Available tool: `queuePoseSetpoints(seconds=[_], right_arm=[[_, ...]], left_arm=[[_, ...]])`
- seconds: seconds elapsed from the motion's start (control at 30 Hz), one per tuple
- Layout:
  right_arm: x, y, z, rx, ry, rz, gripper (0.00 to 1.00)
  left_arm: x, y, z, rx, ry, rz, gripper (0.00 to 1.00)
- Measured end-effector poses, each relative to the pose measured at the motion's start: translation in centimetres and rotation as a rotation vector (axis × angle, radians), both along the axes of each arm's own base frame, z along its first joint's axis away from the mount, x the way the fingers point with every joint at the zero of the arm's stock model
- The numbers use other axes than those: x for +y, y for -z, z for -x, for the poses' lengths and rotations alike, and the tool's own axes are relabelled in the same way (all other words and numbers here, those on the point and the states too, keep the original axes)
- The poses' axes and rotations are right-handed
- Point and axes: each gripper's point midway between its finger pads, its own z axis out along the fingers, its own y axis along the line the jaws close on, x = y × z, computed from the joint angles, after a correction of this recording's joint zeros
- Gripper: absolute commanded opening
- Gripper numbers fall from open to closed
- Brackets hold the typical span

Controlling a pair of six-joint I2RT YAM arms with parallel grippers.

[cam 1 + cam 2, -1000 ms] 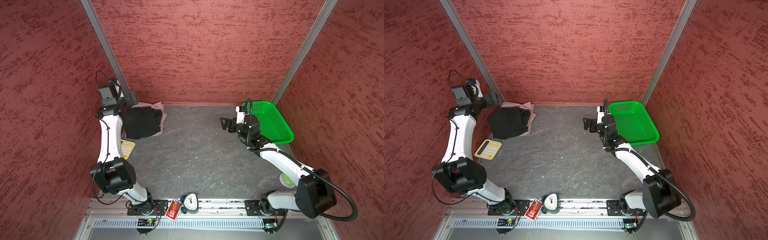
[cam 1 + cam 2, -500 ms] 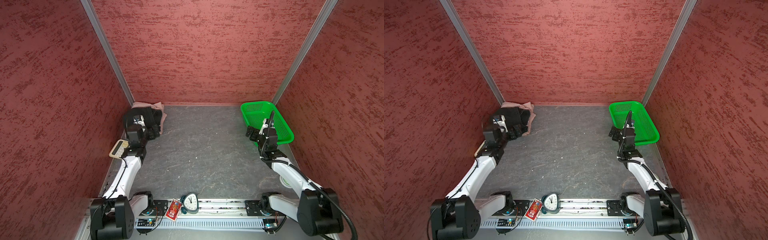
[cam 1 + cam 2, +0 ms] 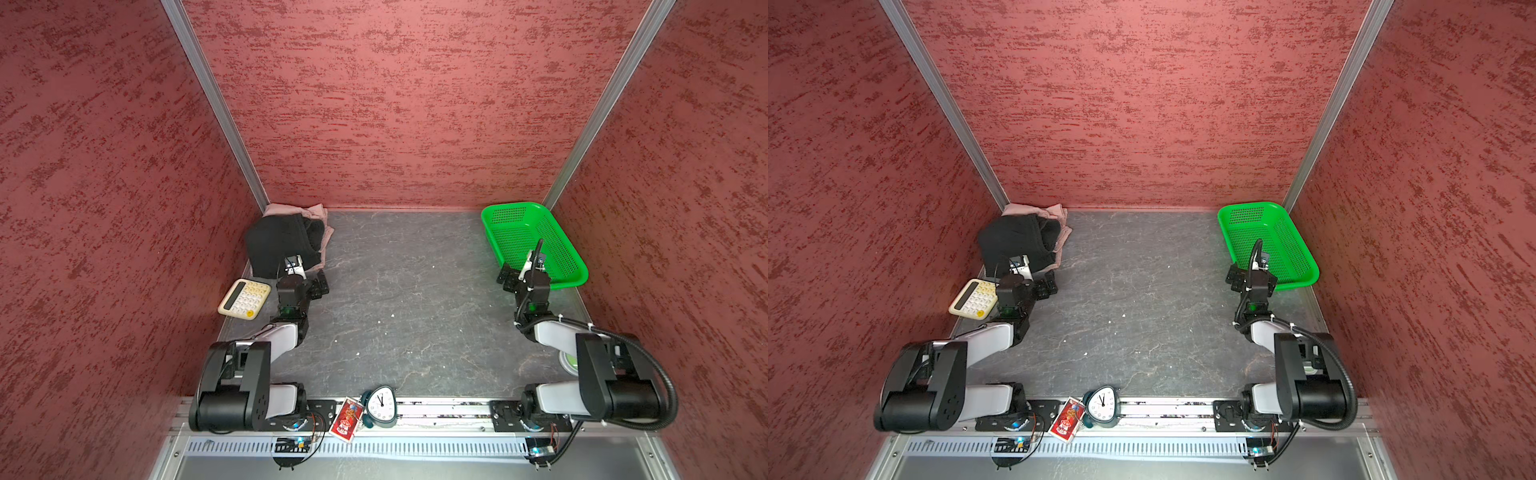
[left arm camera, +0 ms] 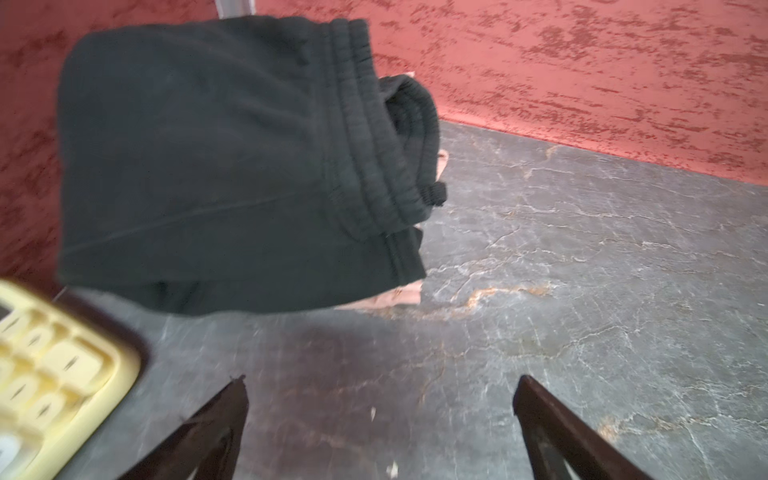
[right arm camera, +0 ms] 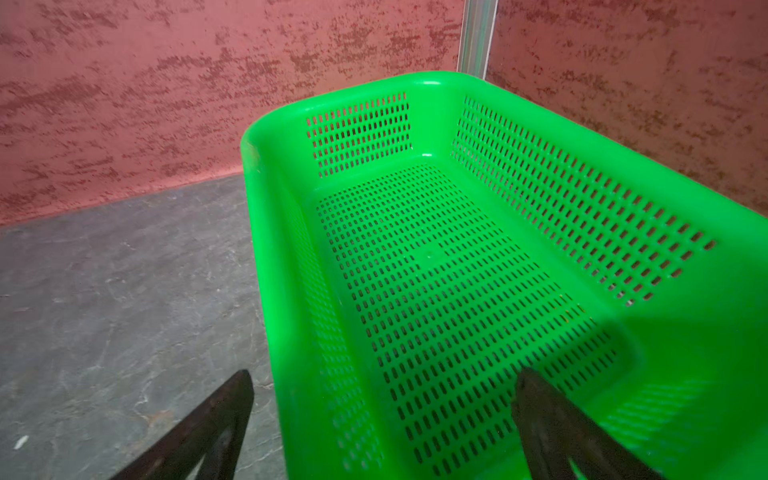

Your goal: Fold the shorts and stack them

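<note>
The black shorts [image 3: 276, 241] [image 3: 1013, 243] lie folded in the back left corner on top of the dusty pink shorts [image 3: 316, 211] [image 3: 1057, 212], of which only the edges show. The left wrist view shows the black pair [image 4: 199, 166] with its ribbed waistband, and a pink edge [image 4: 399, 296] under it. My left gripper [image 3: 321, 286] [image 4: 380, 384] is open and empty, low over the table just in front of the stack. My right gripper [image 3: 505, 276] [image 5: 382, 378] is open and empty. One of its fingers is outside the basket's wall and the other above its inside.
A green perforated basket [image 3: 515, 206] [image 5: 270, 249] stands empty at the back right. A cream calculator [image 3: 244, 298] lies by the left wall, beside my left arm. A clock [image 3: 380, 405] and a red card [image 3: 347, 419] sit at the front edge. Red walls close in three sides.
Both arms have drawn back toward the front. The left gripper came down from above the shorts stack. The right gripper moved to the basket's near corner. Both stayed open.
</note>
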Motion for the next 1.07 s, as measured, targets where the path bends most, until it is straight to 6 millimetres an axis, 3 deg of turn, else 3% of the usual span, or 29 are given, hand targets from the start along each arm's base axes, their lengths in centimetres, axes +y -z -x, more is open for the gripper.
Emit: queuePoseSetpoints(seconds=[0.17, 0.27, 0.6, 1.07], right_arm=[[-0.2, -0.3, -0.1, -0.094, -0.029, 0.022, 0.99], [0.0, -0.4, 0.9, -0.158, -0.042, 0.041, 0.99], [1.3, -0.7, 0.4, -0.173, -0.128, 0.046, 0.99], [2.0, -0.7, 0.3, -0.172, -0.166, 0.051, 0.99]], left_arm=[[-0.6, 0.9, -1.6, -0.031, 0.047, -0.023, 0.99], [-0.8, 1.4, -1.7, -0.035, 0.066, -0.025, 0.99], [-1.0, -0.2, -2.3, -0.102, 0.087, -0.028, 0.99], [-1.1, -0.2, -2.3, -0.104, 0.088, -0.031, 0.99]])
